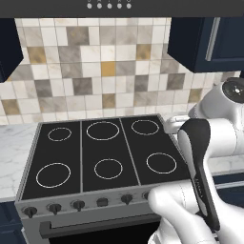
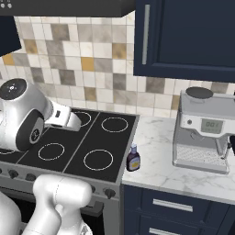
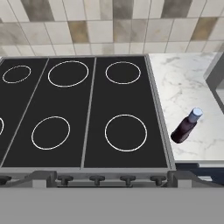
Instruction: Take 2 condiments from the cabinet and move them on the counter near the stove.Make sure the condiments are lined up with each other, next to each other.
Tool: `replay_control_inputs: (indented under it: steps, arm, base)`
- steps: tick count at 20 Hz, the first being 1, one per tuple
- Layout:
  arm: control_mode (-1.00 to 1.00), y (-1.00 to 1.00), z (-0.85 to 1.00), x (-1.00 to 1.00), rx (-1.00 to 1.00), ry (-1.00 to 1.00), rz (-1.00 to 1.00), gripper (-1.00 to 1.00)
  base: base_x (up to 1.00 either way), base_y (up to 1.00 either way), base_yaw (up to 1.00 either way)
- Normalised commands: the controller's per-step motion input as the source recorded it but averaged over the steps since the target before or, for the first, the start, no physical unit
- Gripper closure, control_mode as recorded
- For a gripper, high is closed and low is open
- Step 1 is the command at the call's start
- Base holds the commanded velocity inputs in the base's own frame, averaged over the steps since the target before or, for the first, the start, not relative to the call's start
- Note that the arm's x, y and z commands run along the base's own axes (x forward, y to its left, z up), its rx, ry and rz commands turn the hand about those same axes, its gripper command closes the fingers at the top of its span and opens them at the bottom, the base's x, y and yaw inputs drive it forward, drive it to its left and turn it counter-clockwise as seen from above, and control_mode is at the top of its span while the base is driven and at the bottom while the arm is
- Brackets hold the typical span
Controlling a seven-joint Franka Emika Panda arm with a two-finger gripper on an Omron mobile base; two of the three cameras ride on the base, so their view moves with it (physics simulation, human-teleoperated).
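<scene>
The fingers stand wide apart with nothing between them, high over the stove [image 3: 83, 113] and looking down across its black glass and six white rings. A dark red-brown bottle [image 2: 133, 158] with a blue cap stands upright on the white marble counter [image 2: 156, 137], just beside the stove's right edge and near its front; from the hand's own angle the same bottle [image 3: 186, 127] sits on the marble past the right-hand burners, well apart from the gripper. Farther right on the counter stands a steel coffee machine [image 2: 202, 131], apart from the bottle. The arm's white elbow [image 2: 23, 114] hangs over the left burners. Beige and grey tiles [image 1: 95, 71] run behind the stove, and a navy door cabinet [image 2: 188, 36] with a silver handle hangs above the machine.
</scene>
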Motion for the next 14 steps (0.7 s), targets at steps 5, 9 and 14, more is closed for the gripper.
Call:
replay_control_inputs:
  steps: [5, 9, 14]
  arm:
    - [1.00, 0.01, 0.00, -0.01, 0.00, 0.00, 0.00, -1.00]
    - [1.00, 0.00, 0.00, 0.00, 0.00, 0.00, 0.00, -1.00]
    - [1.00, 0.00, 0.00, 0.00, 0.00, 0.00, 0.00, -1.00]
  base:
    - [-0.11, 0.07, 0.00]
    - [-0.90, 0.24, 0.29]
    - [-0.69, 0.24, 0.83]
